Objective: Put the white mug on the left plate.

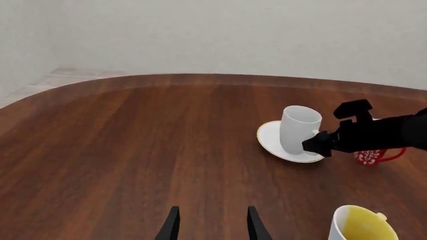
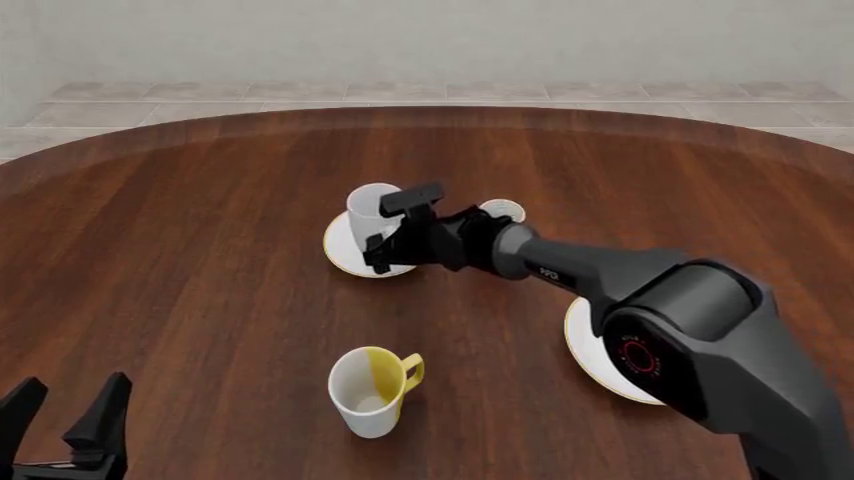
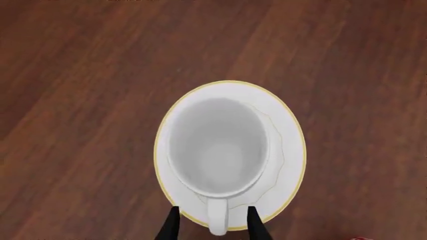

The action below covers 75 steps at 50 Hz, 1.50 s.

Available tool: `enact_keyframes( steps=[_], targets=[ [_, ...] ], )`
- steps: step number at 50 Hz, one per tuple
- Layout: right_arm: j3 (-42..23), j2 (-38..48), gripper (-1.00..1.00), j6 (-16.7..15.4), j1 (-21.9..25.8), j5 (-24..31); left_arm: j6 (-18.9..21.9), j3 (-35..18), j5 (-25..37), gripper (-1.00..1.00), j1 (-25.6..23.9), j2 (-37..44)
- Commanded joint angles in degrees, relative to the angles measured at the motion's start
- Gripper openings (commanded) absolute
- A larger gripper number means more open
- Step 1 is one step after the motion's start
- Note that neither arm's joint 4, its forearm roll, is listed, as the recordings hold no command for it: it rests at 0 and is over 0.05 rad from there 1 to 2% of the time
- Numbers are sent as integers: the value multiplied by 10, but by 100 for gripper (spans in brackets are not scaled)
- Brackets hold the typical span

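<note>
White mug [image 2: 370,215] sits upright on left plate [image 2: 343,258], worktop [image 2: 200,250] centre, about 11 o'clock from the yellow-handled mug [image 2: 370,388]. Right claw [image 2: 396,232] at the mug's 3 o'clock, fingers apart straddling the handle [image 3: 217,218], contact unclear. Left claw [image 2: 67,420] open, holding nothing, near edge at 7 o'clock.

Even, soft rendered lighting, faint diffuse shadows, no glare, sharp focus throughout, no edge distortion

Matt white ceramic-looking white mug [image 3: 217,152] on a smooth, wood-grained table [image 2: 200,260].
</note>
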Motion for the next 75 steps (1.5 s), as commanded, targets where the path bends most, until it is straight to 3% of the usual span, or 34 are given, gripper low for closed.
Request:
enact_keyframes(
  steps=[1, 24, 53, 75],
  targets=[
    [0, -14, 100, -6, -1, 10, 0, 0, 9, 100, 0, -11],
    [7, -67, 100, -26, -15, 30, 2, 0, -15, 100, -2, 8],
    [-13, -126, 100, -59, -23, 75, 3, 0, 10, 100, -6, -24],
    [-11, -170, 100, -63, -23, 89, 6, 0, 12, 100, -8, -31]
  ],
)
